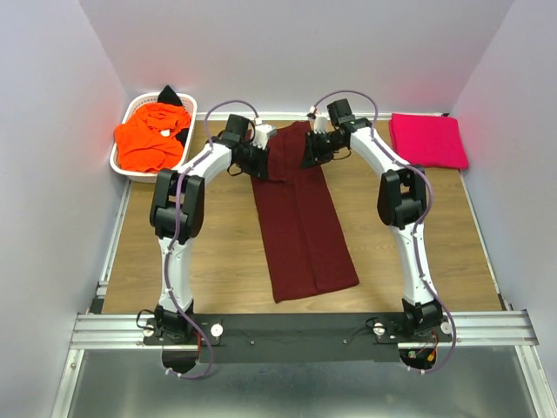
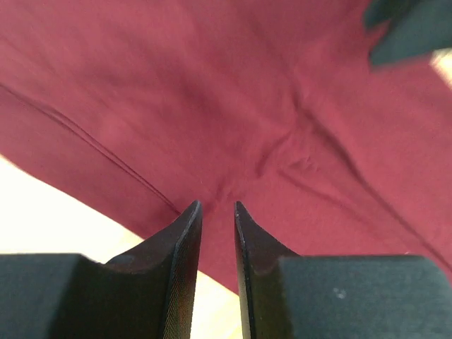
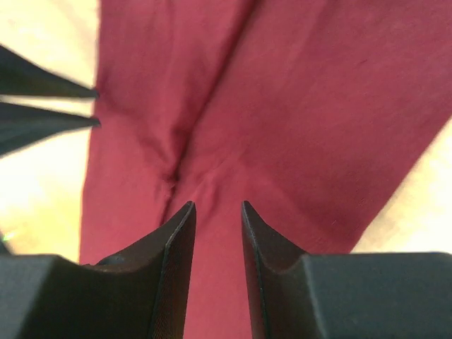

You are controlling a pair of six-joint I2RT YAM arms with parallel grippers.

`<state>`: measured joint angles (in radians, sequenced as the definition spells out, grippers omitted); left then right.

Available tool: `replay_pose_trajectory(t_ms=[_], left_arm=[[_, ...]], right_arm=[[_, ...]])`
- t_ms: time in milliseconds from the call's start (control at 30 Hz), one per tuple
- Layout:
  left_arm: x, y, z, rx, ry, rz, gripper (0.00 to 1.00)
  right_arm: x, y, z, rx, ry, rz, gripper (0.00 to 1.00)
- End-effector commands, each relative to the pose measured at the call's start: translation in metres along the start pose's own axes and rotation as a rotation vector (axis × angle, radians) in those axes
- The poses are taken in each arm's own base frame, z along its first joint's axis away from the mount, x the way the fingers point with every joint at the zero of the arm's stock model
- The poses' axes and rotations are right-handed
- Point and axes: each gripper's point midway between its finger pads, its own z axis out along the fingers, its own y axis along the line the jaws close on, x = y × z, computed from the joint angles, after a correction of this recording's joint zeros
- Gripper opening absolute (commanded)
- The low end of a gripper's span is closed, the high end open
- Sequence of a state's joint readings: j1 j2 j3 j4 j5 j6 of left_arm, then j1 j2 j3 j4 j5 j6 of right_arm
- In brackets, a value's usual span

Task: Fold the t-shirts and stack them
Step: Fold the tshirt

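Left claw (image 2: 217,203) and right claw (image 3: 217,203), each closing over the maroon t-shirt (image 1: 300,218) (far edge out of sight behind them)

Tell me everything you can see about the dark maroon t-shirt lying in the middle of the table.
The maroon t-shirt is soft, plain cloth, folded lengthwise into a long narrow strip, its sides meeting along the middle. It lies flat on the wooden table, puckered at its far end. There the left claw and right claw sit over it, jaws narrowly apart; whether they pinch it is unclear.
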<state>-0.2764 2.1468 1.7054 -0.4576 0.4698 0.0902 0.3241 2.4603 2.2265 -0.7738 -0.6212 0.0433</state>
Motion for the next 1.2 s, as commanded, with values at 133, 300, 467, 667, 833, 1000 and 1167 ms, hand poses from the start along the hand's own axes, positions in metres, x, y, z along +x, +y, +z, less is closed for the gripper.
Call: replay_pose_trajectory(t_ms=[133, 300, 467, 667, 833, 1000, 1167], left_arm=[[0.017, 0.007, 0.03, 0.032, 0.051, -0.043, 0.31], [0.02, 0.024, 0.051, 0.006, 0.095, -0.039, 0.31], [0.032, 0.04, 0.068, -0.022, 0.134, -0.044, 0.3], [0.021, 0.043, 0.075, -0.014, 0.099, -0.047, 0.29], [0.01, 0.055, 0.079, -0.033, 0.069, -0.046, 0.29], [0.004, 0.075, 0.079, -0.067, 0.056, -0.054, 0.29], [-0.008, 0.089, 0.07, -0.089, 0.022, -0.058, 0.29]], right_arm=[[-0.008, -0.045, 0.029, 0.188, -0.074, 0.039, 0.36], [0.012, -0.079, 0.036, 0.292, -0.05, 0.121, 0.34], [0.025, -0.109, 0.033, 0.381, -0.04, 0.169, 0.34], [0.015, -0.128, 0.033, 0.385, -0.07, 0.167, 0.33], [0.01, -0.131, 0.043, 0.341, -0.084, 0.171, 0.33], [0.015, -0.133, 0.05, 0.328, -0.077, 0.191, 0.33], [0.016, -0.123, 0.052, 0.28, -0.074, 0.204, 0.34]])
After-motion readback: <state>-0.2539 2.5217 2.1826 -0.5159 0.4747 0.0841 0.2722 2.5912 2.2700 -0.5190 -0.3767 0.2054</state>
